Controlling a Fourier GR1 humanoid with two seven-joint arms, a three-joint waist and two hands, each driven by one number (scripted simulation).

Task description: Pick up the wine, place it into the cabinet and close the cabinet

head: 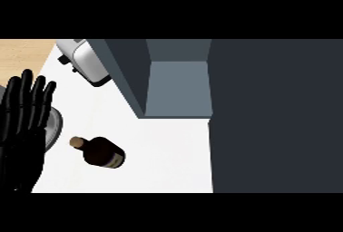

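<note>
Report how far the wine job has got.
Done: the cabinet already stands open. In hand: nothing; the left hand rests open at the left edge, and the right hand is out of view. Left: pick up the wine bottle standing on the counter, place it inside, close the cabinet.

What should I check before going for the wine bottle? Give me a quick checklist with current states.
1. Wine bottle free on the counter, nothing touching it: ok.
2. Bottle upright: cannot tell; the steep view shows its cork top and dark body from above.
3. Cabinet open, with its inside showing: ok.
4. Counter between bottle and cabinet opening free of obstacles: ok.
5. Left hand open, at the view's left edge, holding nothing: ok.
6. Right hand available: cannot tell; it does not show in the head view.
</note>
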